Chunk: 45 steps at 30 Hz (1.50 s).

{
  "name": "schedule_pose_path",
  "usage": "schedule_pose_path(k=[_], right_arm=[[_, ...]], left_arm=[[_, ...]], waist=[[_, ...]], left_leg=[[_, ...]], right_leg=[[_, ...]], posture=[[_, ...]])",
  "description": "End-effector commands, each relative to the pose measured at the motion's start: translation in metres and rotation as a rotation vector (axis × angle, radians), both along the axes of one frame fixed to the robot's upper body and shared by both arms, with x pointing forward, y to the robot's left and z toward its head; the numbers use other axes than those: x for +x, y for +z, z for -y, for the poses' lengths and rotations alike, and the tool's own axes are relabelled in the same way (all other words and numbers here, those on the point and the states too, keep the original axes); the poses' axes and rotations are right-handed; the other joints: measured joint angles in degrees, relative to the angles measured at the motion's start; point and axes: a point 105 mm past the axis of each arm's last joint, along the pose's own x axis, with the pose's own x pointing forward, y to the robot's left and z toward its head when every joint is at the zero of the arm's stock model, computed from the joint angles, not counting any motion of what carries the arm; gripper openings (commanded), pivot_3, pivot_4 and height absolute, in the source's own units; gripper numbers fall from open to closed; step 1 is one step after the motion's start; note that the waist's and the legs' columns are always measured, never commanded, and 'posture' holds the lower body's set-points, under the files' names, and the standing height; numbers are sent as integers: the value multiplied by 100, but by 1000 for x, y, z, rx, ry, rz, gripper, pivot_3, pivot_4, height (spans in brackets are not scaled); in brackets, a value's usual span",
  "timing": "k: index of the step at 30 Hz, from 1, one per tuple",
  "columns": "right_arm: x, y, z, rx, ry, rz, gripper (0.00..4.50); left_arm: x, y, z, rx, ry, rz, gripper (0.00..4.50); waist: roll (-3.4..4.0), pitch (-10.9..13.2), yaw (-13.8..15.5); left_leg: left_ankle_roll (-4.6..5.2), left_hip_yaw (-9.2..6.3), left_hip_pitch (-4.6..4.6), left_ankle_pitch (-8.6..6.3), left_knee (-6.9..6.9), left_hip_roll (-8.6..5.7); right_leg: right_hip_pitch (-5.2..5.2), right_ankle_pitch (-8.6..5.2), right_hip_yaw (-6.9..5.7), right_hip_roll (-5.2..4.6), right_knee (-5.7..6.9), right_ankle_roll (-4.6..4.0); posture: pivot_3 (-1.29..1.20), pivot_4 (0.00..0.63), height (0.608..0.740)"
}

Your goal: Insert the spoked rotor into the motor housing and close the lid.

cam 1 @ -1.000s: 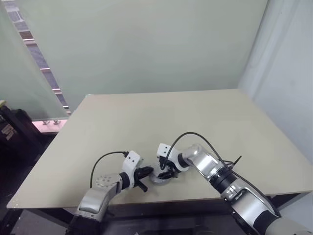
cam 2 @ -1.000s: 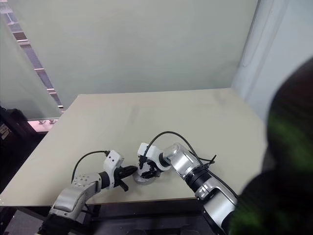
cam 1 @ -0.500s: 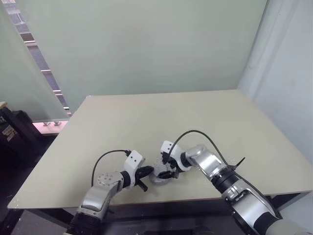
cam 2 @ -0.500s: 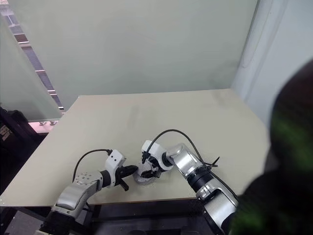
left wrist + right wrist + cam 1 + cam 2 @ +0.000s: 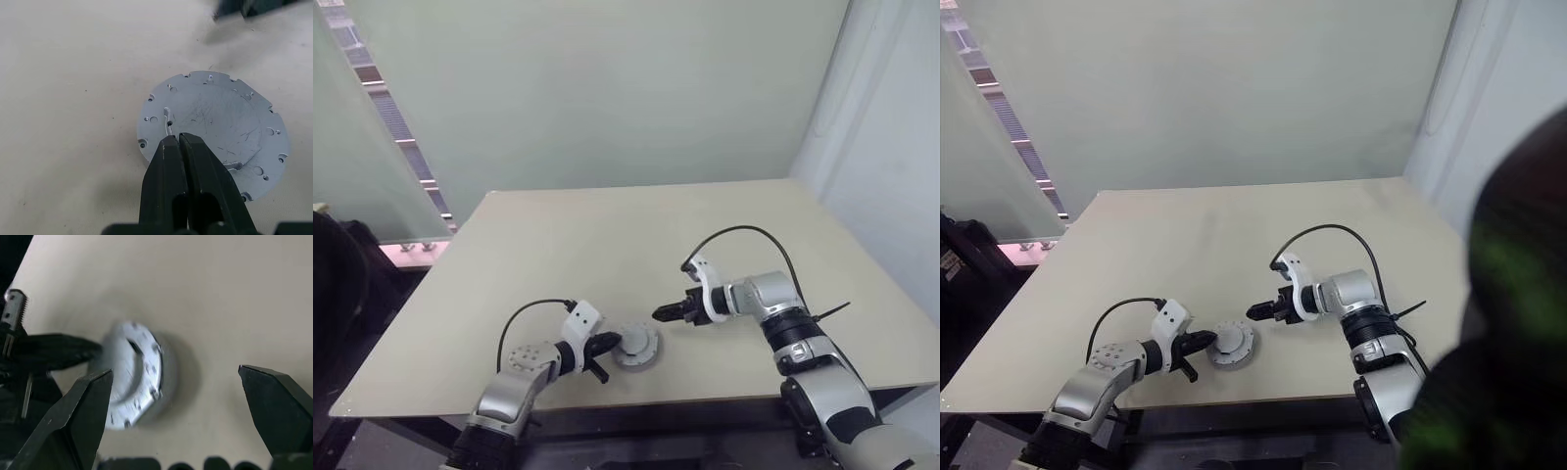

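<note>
Nearest the table's front edge, the left gripper (image 5: 604, 345) is clenched, its two black fingers (image 5: 188, 161) pressed together and their tips resting on the near rim of the lid (image 5: 211, 128), a dull grey round plate with small holes around its edge and fine scratches across its face. That lid lies flat on what I take to be the motor housing (image 5: 635, 347), on the beige table (image 5: 607, 235); the spoked rotor is presumably beneath it. The assembly is round, so no long axis matters. Further back and to the robot's right, the right gripper (image 5: 669, 312) hangs released, jaws spread wide, pointing at the assembly but apart from it. The left arm is plainly nearer. No brand, label or writing is legible.
</note>
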Motion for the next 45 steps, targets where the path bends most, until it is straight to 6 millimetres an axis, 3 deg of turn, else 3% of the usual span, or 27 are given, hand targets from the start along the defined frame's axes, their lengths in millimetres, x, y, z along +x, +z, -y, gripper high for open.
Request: schedule_pose_path(k=[1, 9, 17, 38, 40, 42, 45], right_arm=[[-2, 5, -9, 99, -15, -61, 4473], [-24, -19, -33, 232, -61, -257, 4473], [-37, -25, -51, 295, -62, -336, 4473], [-43, -31, -54, 337, -133, -399, 4473], [-41, -31, -54, 340, -137, -387, 3893], [-41, -31, -54, 344, -138, -378, 3893], [-39, -32, -54, 343, -158, -378, 3265]], left_arm=[[-20, -27, 6, 26, -29, -120, 0], [-25, -26, 0, 31, -19, -125, 0], [-24, -25, -3, 34, -6, -123, 0], [-20, -23, -3, 21, 15, -109, 0], [-20, -23, -3, 21, 15, -108, 0], [-19, -22, -3, 21, 15, -107, 0], [-19, -22, -3, 20, 15, -105, 0]], waist=[[1, 0, -1], [0, -2, -3], [3, -4, -8], [10, -32, -12], [10, -32, -12], [10, -32, -14], [10, -33, -19]], left_leg=[[0, 0, 0, 0, 0, 0], [7, 1, -3, -5, -16, 0], [7, 8, -6, -5, -27, 2], [6, 13, -2, -4, -31, 8], [6, 13, -2, -4, -33, 8], [6, 14, -3, -4, -35, 8], [7, 15, -3, -4, -38, 10]], right_leg=[[0, 0, 0, 0, 0, 0], [-8, 4, 2, 0, -5, 13], [-22, 2, 9, 2, -4, 15], [-22, 1, 8, 5, -3, 13], [-23, 1, 8, 5, -4, 14], [-27, 1, 9, 5, -4, 14], [-29, 1, 9, 6, -4, 14]], posture=[[0, 0, 740], [0, 0, 740], [0, 0, 740], [0, 0, 740], [0, 0, 740], [0, 0, 740], [0, 0, 740]])
